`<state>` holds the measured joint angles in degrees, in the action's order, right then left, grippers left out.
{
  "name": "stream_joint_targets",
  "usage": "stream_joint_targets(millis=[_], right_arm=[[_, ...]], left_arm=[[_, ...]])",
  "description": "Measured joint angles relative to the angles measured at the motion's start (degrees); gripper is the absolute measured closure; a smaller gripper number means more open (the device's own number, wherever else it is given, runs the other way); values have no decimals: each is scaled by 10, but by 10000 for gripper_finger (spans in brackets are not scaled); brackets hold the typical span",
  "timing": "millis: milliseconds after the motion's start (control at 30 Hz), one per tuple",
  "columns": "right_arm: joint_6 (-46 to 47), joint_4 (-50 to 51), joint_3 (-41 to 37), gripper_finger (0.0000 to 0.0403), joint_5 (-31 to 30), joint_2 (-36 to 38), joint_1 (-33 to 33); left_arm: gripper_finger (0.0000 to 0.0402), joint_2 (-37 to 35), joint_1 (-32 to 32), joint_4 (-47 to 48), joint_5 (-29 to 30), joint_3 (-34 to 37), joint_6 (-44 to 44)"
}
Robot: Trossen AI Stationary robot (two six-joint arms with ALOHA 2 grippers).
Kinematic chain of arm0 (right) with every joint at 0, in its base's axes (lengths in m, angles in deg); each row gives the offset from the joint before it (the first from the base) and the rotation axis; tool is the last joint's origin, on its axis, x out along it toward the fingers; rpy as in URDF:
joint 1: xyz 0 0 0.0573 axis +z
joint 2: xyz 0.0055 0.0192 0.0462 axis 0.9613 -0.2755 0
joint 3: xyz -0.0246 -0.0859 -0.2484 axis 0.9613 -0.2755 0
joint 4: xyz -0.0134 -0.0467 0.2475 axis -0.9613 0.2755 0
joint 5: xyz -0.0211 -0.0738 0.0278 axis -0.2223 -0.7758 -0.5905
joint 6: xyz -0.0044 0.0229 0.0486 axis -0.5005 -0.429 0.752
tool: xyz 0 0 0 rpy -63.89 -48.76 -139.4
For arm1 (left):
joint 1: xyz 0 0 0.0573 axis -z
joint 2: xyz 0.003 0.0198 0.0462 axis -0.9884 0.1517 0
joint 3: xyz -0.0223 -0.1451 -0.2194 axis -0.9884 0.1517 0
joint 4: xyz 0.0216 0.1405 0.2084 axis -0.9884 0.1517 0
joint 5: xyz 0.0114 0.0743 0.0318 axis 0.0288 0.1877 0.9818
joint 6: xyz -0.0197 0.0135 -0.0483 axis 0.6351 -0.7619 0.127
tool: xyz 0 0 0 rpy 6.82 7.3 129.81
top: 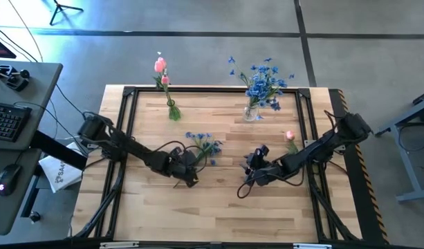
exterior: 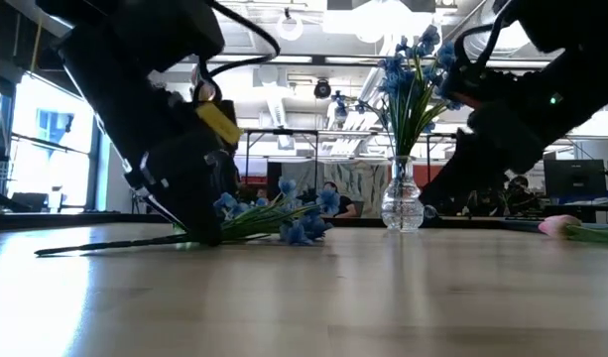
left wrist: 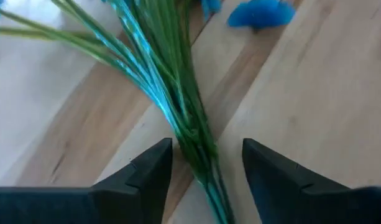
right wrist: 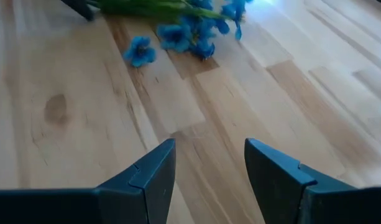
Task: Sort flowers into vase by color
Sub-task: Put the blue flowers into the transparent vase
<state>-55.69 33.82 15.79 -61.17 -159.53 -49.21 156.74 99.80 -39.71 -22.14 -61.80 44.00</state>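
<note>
Running across the near half of the table [top: 218,207], bare wood lies unobstructed from left edge to right edge; a black frame borders the top.

At the far edge, left of centre, a vase [top: 173,111] holds pink tulips [top: 160,69]. Right of centre at the same edge, a glass vase [top: 251,111] holds blue sprays [top: 263,81].

One loose blue spray [top: 202,144] lies near the table's middle, blossoms toward the far edge. A loose pink tulip [top: 290,137] lies near the right edge.

Left claw [top: 186,170]: low at the loose spray's stem end, fingers [left wrist: 140,180] apart, straddling the green stems without gripping them.

Right claw [top: 254,164]: right of centre, just above bare wood, fingers [right wrist: 146,180] spread, holding nothing, the blue blossoms well ahead.
</note>
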Motion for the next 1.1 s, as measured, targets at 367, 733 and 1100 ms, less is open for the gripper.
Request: stream_joint_targets(millis=[367, 733, 1100], right_arm=[[-25, 133, 0, 215, 130, 243, 64], [-90, 121, 0, 215, 151, 283, 100], [-278, -330, -52, 215, 78, 55, 145]], left_arm=[[366, 15, -9, -11, -6, -1, -37], [397, -5, -10, -224, 38, 1, -178], [398, -11, -29, -526, 31, 1, -405]])
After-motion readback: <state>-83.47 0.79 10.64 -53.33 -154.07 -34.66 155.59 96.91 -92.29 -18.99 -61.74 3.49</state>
